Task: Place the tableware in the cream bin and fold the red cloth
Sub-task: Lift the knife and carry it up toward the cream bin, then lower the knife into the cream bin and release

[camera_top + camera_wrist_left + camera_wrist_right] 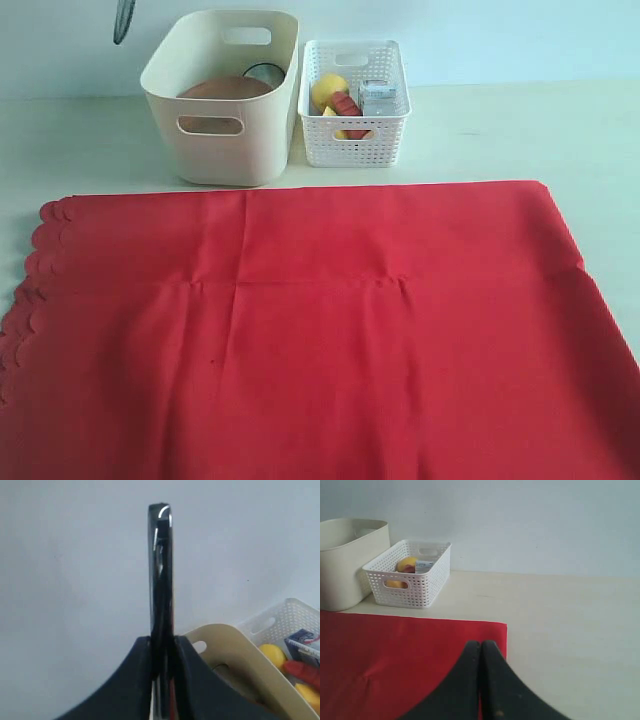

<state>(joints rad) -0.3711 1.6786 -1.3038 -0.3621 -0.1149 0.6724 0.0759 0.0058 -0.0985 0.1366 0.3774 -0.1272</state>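
High left pincer (pixel 162 640) clamps the metal knife (pixel 160 555); right pincer (pixel 481 645) closed, empty.

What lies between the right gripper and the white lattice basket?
Only the red cloth, then a thin strip of bare table before the basket, as the right wrist view shows.

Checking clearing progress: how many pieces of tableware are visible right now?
3. A round brown plate and a steel cup sit in the cream bin; a metal knife is gripped by the left gripper. More may be hidden under the plate.
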